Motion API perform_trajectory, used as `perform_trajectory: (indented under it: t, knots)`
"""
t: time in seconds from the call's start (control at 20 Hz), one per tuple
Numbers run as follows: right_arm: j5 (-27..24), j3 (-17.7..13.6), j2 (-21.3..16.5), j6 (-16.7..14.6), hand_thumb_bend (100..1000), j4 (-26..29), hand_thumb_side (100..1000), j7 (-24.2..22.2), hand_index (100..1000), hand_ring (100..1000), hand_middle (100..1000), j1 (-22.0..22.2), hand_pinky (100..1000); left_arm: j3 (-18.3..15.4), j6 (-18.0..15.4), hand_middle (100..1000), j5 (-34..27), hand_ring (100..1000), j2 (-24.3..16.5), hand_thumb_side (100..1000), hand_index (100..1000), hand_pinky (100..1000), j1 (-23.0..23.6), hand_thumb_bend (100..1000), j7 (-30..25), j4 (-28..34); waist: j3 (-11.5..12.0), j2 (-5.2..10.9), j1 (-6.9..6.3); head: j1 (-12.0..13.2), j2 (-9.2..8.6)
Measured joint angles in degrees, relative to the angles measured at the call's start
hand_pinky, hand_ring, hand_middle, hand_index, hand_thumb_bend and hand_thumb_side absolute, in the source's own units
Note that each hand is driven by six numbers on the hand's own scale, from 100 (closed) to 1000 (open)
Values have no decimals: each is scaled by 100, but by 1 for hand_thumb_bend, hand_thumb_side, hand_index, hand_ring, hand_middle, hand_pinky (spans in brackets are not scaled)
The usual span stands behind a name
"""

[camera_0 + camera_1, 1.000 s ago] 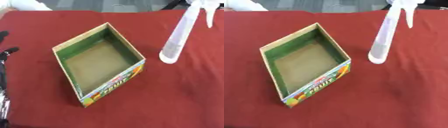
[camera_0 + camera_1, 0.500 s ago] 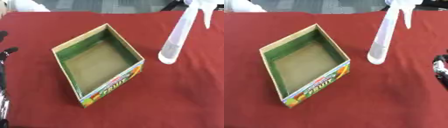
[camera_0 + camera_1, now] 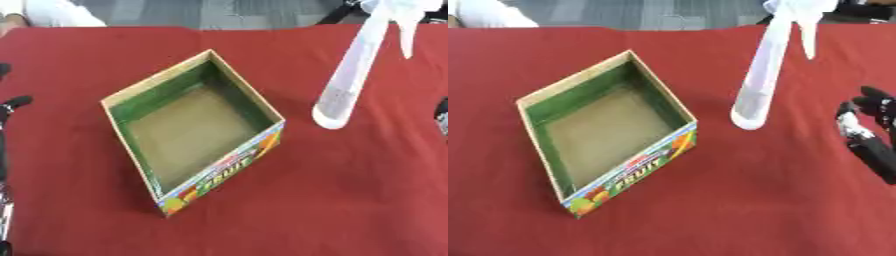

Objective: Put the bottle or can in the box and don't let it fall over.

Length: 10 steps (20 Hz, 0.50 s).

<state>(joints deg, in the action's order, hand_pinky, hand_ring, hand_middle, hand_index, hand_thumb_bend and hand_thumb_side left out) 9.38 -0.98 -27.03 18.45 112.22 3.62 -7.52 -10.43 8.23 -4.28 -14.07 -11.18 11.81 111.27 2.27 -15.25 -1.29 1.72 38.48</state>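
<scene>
Both hands hold nothing — right hand (image 3: 870, 135) beside upright spray bottle (image 3: 763, 82), fingers relaxed — box (image 3: 605, 131) empty

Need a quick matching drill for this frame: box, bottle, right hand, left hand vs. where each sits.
Things:
1. box
2. bottle
3. right hand
4. left hand

Places:
A. left edge of the cloth
B. right edge, near the bottle
C. centre, open and empty
D. upright, right of the box

Pairs: 1-C, 2-D, 3-B, 4-A

Box (image 3: 636, 172) front panel — reads "FRUIT", seemingly — rest illegible.
</scene>
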Motion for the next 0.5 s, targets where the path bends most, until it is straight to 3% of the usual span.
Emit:
perform_trajectory:
  t: [0.15,0.5]
  knots:
    - [-119,97,1,23,100,-124,657,-56,954,933,853,-158,1000,1,-8,969,-10,1000,0,862,749,732,-1,205,-19,0,6,0,0,-29,-1]
    - [-351,248,68,69,100,-456,670,-104,955,933,856,-567,1000,3,-3,969,-13,1000,3,861,749,731,-4,204,-55,0,37,0,-2,-62,0]
